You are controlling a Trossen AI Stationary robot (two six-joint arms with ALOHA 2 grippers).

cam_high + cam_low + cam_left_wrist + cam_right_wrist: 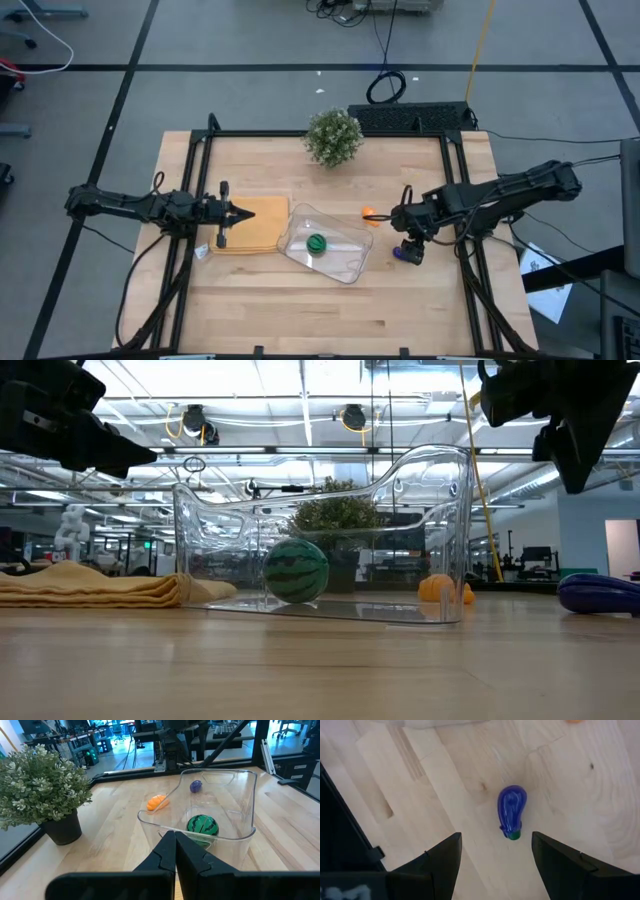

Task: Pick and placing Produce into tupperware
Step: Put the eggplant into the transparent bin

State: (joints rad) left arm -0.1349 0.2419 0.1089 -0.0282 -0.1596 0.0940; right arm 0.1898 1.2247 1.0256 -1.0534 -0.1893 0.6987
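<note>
The clear tupperware sits mid-table, and the round green piece rests on its floor. The orange piece lies on the table just past the container's far right side. The purple piece lies on bare wood to the container's right. My right gripper hangs open above the purple piece, fingers pointing down, touching nothing. My left gripper is shut, held above the tan mat left of the tupperware.
A bushy potted plant stands at the table's far edge, behind the container. The folded tan mat lies against the tupperware's left side. Black frame rails run along the table's left and right sides. Bare wood stretches along the near edge.
</note>
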